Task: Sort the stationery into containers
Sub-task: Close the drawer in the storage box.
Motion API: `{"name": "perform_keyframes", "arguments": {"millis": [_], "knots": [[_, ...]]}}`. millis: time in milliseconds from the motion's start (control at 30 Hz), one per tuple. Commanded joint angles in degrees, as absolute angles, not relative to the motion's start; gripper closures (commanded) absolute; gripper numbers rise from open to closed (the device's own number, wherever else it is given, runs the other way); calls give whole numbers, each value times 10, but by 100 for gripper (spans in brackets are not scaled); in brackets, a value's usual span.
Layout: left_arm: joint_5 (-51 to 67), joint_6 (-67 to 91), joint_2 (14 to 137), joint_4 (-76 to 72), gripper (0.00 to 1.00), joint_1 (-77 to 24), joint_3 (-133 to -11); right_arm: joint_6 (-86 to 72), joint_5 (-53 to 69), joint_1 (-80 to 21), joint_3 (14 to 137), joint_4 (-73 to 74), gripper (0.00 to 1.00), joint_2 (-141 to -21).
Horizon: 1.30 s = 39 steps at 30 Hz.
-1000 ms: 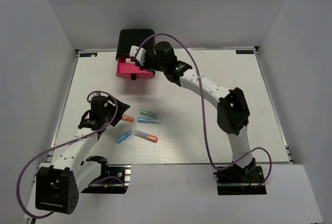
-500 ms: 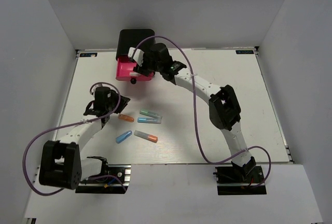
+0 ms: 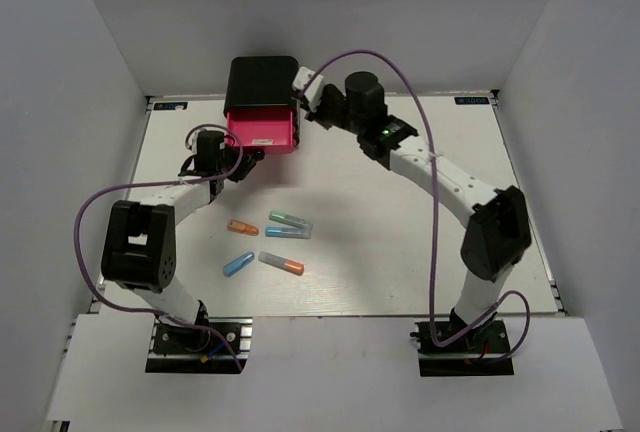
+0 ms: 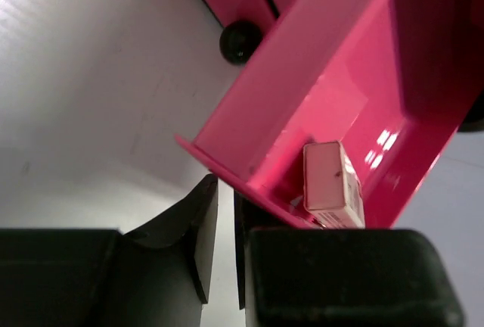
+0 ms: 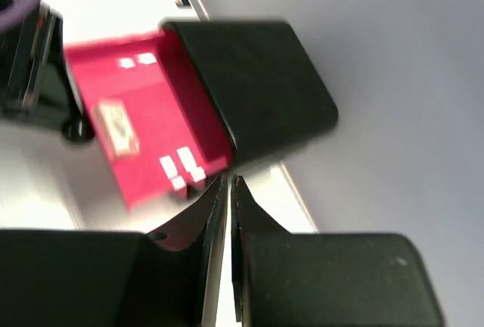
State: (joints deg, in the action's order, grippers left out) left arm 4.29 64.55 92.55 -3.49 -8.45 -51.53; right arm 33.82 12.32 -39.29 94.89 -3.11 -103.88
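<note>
The black cabinet (image 3: 262, 77) stands at the table's far edge with its top pink drawer (image 3: 280, 124) pulled out. A whitish block (image 3: 262, 139) (image 4: 331, 183) lies inside that drawer. Several stationery pieces lie mid-table: orange (image 3: 242, 227), green-and-clear (image 3: 288, 219), blue-and-clear (image 3: 287, 233), blue (image 3: 238, 264), grey with an orange tip (image 3: 281, 264). My left gripper (image 3: 243, 155) (image 4: 224, 221) sits at the drawer's front lip, jaws almost together with only table showing between them. My right gripper (image 3: 303, 87) (image 5: 229, 182) hovers right of the cabinet, shut and empty.
A lower drawer's black knob (image 4: 240, 41) shows under the open drawer. The white table (image 3: 420, 212) is walled by grey panels on three sides. The right arm arches across the back right.
The right gripper pulled out of the drawer to the cabinet's right and shut, leaving the whitish block inside. The left gripper swung from the loose pieces up to the drawer front, closing.
</note>
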Motion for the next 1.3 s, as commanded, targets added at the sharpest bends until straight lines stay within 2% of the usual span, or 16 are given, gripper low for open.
{"name": "perform_keyframes", "arguments": {"millis": [0,367,500,600,733,967,1100,1267], "knots": [[46,656,939,-47,75,-83,-558,328,117,-372,876,-65,89,-988],[40,680,1044,-31,73,-78,-700,322,120,-326,701,-63,89,-875],[40,686,1075,-19,66,-78,-744,323,116,-322,669,-60,89,-858],[40,686,1089,-14,65,-78,-762,325,113,-318,654,-60,89,-852],[40,686,1089,-23,59,-78,-756,325,118,-310,645,-58,89,-850],[60,669,1078,-45,37,-78,-717,322,127,-308,635,-52,89,-848],[66,669,1067,-71,37,-78,-681,318,130,-305,628,-52,89,-846],[72,669,1081,-83,36,-78,-694,318,128,-302,624,-51,89,-847]]}}
